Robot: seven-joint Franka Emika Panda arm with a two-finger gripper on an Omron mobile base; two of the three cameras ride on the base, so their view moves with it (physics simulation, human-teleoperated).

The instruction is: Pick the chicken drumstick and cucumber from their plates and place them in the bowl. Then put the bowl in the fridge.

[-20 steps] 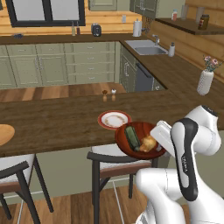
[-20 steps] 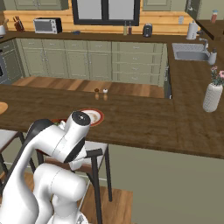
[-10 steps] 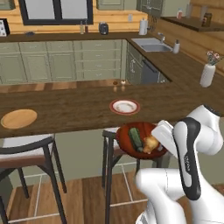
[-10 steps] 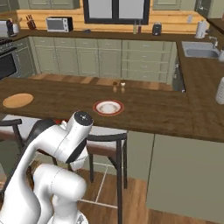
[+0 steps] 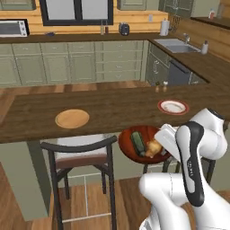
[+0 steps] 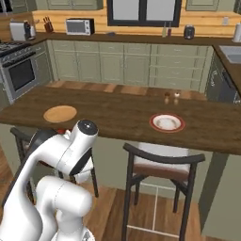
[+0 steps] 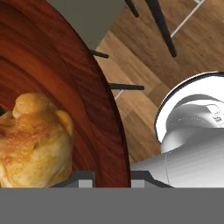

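Having been carried off the dark wooden counter, the wide reddish-brown bowl is now held in the air in front of it, above the stool, while the base moves left along the counter. The gripper is clamped on the bowl's rim. The golden-brown chicken drumstick and the dark green cucumber lie inside. The tan wooden plate and the red-rimmed white plate are left bare near the counter's near edge. Only the fridge step is judged to remain.

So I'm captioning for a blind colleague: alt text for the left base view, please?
The white arm's tool holds a reddish-brown bowl by its rim, off the wooden counter, with cucumber and chicken drumstick inside. Two empty plates sit on the counter.
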